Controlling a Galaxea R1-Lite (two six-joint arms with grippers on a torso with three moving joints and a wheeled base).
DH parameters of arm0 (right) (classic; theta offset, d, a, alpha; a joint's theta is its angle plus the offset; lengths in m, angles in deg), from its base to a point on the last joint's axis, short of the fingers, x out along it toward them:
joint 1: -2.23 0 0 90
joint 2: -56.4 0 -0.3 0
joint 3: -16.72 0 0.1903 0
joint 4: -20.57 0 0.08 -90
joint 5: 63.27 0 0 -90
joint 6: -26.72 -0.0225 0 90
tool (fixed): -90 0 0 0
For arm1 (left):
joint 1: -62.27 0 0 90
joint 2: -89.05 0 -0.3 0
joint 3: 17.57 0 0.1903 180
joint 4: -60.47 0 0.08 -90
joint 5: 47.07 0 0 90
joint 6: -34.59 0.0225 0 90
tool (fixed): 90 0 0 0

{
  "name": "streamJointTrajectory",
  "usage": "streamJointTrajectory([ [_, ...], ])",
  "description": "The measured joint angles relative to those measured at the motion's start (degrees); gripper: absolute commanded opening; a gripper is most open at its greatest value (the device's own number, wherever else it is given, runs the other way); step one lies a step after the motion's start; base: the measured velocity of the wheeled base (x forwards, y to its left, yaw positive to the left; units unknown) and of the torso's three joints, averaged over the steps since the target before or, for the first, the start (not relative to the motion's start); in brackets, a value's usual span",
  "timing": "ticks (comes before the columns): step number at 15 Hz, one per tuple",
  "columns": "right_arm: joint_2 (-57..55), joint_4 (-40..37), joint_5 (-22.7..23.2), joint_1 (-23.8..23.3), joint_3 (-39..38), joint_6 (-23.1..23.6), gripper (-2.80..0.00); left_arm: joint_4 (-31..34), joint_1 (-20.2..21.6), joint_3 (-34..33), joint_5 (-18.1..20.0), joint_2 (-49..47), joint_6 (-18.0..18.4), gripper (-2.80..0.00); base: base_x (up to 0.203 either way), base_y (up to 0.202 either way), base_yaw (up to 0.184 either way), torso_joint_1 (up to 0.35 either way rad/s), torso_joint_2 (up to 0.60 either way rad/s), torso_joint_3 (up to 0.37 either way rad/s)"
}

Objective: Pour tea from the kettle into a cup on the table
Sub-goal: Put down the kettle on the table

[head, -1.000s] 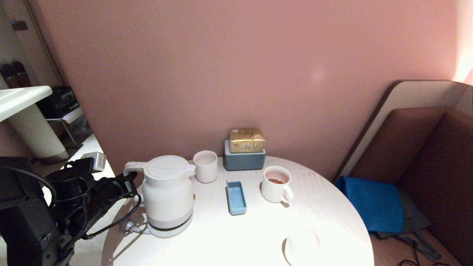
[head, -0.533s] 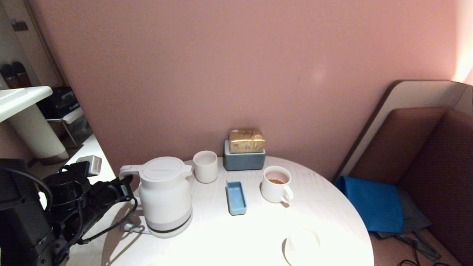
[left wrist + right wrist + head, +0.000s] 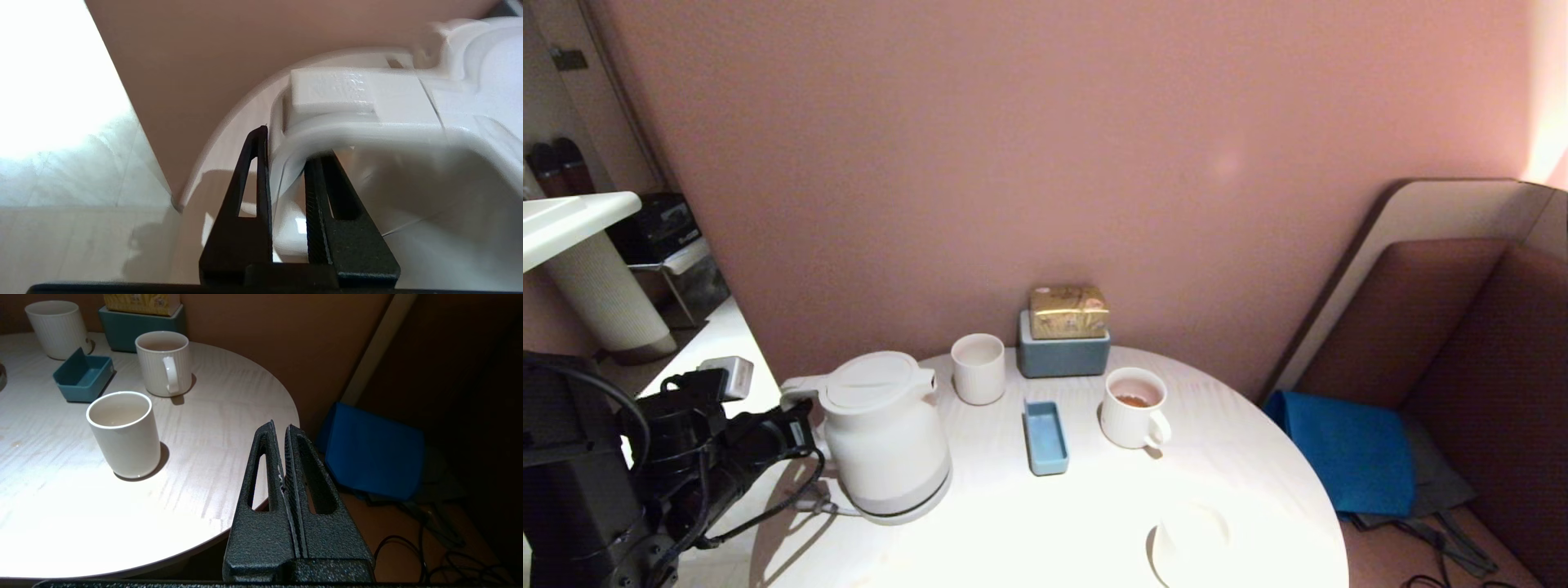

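Observation:
The cream-white kettle (image 3: 882, 437) is at the table's (image 3: 1086, 523) left side, leaning a little, over its round base. My left gripper (image 3: 799, 418) comes in from the left and is shut on the kettle's loop handle (image 3: 286, 163); the left wrist view shows the left gripper (image 3: 292, 143) with the handle between its black fingers. The ribbed white cup (image 3: 1134, 416) with a small handle stands right of the middle, with reddish-brown tea (image 3: 1133, 400) in its bottom; it also shows in the right wrist view as the cup (image 3: 163, 363). My right gripper (image 3: 280, 426) is shut and empty, off the table's (image 3: 204, 457) right edge.
A handleless ribbed cup (image 3: 978, 367) stands behind the kettle, a small blue tray (image 3: 1044, 437) lies mid-table, and a blue-grey box with a gold packet (image 3: 1063, 339) sits by the wall. A smooth white cup (image 3: 122, 433) stands near the front edge. A blue cloth (image 3: 1347, 449) lies on the bench, right.
The left gripper has lowered the kettle's handle, and the kettle now leans a little. The cups and the right arm have not moved.

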Motion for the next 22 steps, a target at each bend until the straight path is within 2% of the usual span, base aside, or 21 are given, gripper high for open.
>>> streamJointTrajectory([
  [3,0.0,0.0,0.0,0.0,0.0,0.0,-2.8,0.7,0.0,-0.1,0.1,1.3,1.2,-2.8,0.0,0.0,0.0,0.0,0.0,0.0],
  [8,0.0,0.0,0.0,0.0,0.0,0.0,-2.8,0.6,0.1,-0.5,-0.1,1.9,6.2,-2.8,0.0,0.0,0.0,0.0,0.0,0.0],
  [15,0.0,0.0,0.0,0.0,0.0,0.0,-2.8,0.5,0.0,-0.2,-2.0,1.7,7.2,-2.8,0.0,0.0,0.0,0.0,0.0,0.0],
  [22,0.0,0.0,0.0,0.0,0.0,0.0,-2.8,0.4,0.1,-0.2,-2.1,1.4,6.9,-2.8,0.0,0.0,0.0,0.0,0.0,0.0],
])
